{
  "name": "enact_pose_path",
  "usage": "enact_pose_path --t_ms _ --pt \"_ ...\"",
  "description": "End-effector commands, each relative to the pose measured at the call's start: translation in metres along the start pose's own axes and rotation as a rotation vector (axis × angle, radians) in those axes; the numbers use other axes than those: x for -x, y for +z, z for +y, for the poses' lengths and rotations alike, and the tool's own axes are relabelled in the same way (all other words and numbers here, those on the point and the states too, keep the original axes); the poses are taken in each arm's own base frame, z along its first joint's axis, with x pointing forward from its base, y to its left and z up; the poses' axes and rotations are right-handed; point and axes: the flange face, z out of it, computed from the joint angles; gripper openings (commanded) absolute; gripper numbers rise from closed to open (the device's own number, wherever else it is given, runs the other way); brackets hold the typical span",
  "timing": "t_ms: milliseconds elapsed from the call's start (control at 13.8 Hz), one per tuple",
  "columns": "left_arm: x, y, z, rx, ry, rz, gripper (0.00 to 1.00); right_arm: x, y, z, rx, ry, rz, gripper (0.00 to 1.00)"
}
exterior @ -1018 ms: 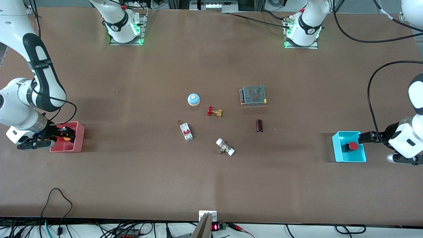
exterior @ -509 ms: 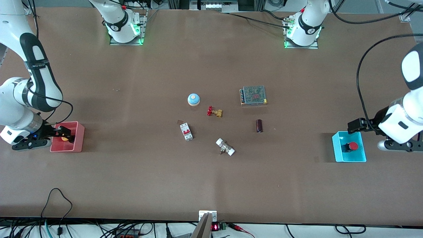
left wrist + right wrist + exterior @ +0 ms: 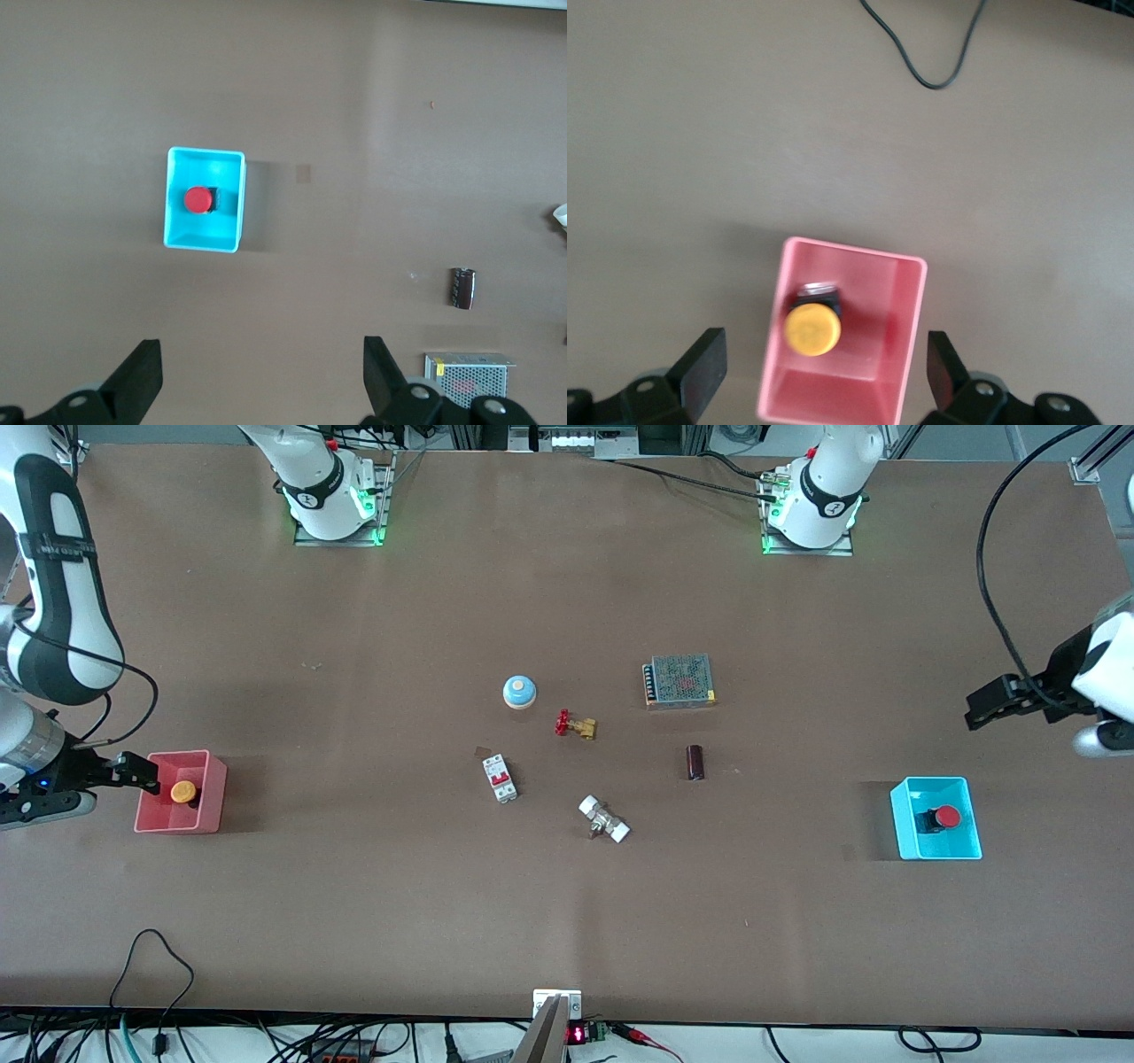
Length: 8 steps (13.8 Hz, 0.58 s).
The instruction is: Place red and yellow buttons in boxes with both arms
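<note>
Front view shows a wide brown counter (image 3: 354, 646) with two white arms, one at each end. At the right arm's end sits a pink box (image 3: 181, 793) with the yellow button (image 3: 183, 792) inside it, cap up on its black body. The right tool (image 3: 142, 772) hangs just beside that box, at the counter's edge, its fingers spread wide and holding nothing. The right wrist view looks straight down on the same box (image 3: 908, 354) and button (image 3: 812, 328), with the two black fingers (image 3: 704, 363) standing far apart on either side and touching neither. At the left arm's end sits a cyan box (image 3: 912, 841) with the red button (image 3: 947, 817) inside it. The left tool (image 3: 979, 707) is up in the air over bare counter, apart from the cyan box, toward the arm bases from it. The left wrist view shows its fingers (image 3: 142, 376) wide open and empty, with the cyan box (image 3: 177, 239) and red button (image 3: 198, 200) well clear of them. In the middle of the counter lie other parts, all well apart from both boxes: a blue dome (image 3: 519, 692), a brass valve (image 3: 576, 725) with a red handwheel, a grey mesh box (image 3: 679, 681), a dark cylinder (image 3: 695, 763), a white breaker (image 3: 500, 778) with red switches, and a metal fitting (image 3: 604, 819) with white ends.
</note>
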Motion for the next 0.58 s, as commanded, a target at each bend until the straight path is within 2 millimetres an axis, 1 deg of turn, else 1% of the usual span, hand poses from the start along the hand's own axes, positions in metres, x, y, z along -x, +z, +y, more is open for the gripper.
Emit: enact_pose_path --t_ms 0,73,145,291,364,436,509 --pt "0.032 -0.008 -0.004 0.007 -0.016 -0.002 1.0 -0.013 -0.038 -0.048 -0.046 -0.004 -0.016 1.0" --pt "0.038 -0.006 -0.002 0.005 -0.014 -0.008 1.0 -0.015 -0.051 -0.065 -0.051 0.027 -0.036 1.0" --pt "0.041 -0.007 -0.002 0.004 -0.015 -0.013 1.0 -0.017 -0.065 -0.09 -0.055 0.057 -0.062 1.0" --pt "0.042 -0.01 -0.002 0.004 -0.016 -0.019 1.0 -0.02 -0.092 -0.132 -0.052 0.076 -0.086 1.0" --pt "0.043 -0.012 -0.004 0.004 -0.019 -0.016 1.0 -0.019 -0.103 -0.15 -0.049 0.085 -0.105 1.0" --pt "0.045 -0.016 -0.005 0.004 -0.019 -0.01 1.0 -0.02 -0.119 -0.163 -0.038 0.095 -0.123 1.0" --pt "0.046 -0.019 -0.005 0.004 -0.019 -0.004 1.0 -0.022 -0.135 -0.172 -0.023 0.097 -0.149 1.0"
